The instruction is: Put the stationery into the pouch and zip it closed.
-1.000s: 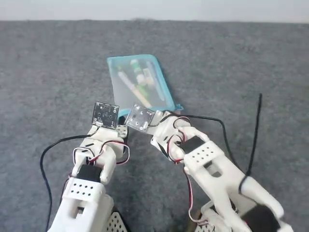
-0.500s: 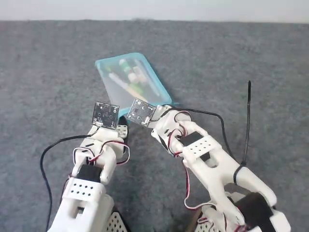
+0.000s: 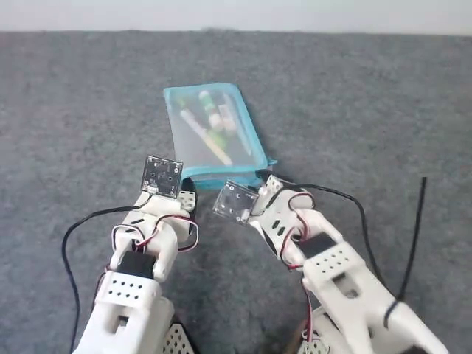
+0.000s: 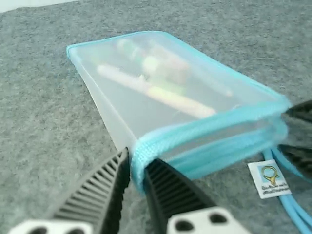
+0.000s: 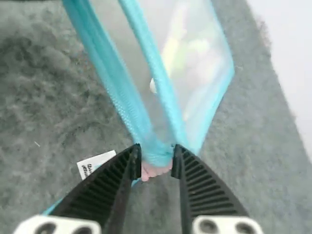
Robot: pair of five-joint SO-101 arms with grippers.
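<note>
While the pouch (image 3: 210, 129) lies on carpet (image 3: 369, 96), left tool (image 4: 136, 163) pinching one corner, right tool (image 5: 156, 152) open at another, tag (image 5: 96, 163) beside.

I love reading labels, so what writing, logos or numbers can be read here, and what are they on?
On the small white tag beside the clear, blue-edged zip pouch: a yellow emblem above lines of dark print, too small to read.
No other writing can be made out.
</note>
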